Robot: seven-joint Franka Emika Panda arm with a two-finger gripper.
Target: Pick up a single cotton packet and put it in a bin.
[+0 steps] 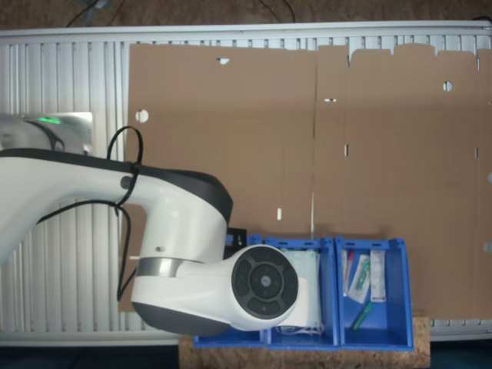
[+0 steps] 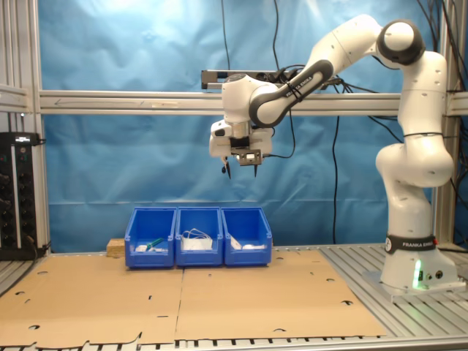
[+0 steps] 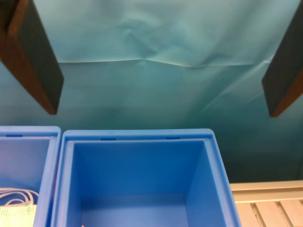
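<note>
Blue paper covers the wall behind a table (image 2: pixel 409 322) laid with flat brown cardboard (image 2: pixel 183 300). Three blue bins stand in a row at the back, in the lower middle of the second exterior view. The white robot arm (image 2: pixel 409 146) reaches over from the second exterior view's right. Its gripper (image 2: pixel 240 170) hangs high in the air above the bins, with its jaws spread wide and nothing between them; in the wrist view the two dark fingers (image 3: pixel 35 61) sit far apart at the upper corners. Below them is a blue bin (image 3: pixel 137 179). White things lie in that end bin (image 2: pixel 246 235), and one may be the cotton packet, but it is too small to tell which way it points. The middle bin (image 2: pixel 198 235) holds a mask with loops. The other end bin (image 1: pixel 373 292) holds small packets and something green. Print on the arm's base reads "FRANKA EMIKA".
</note>
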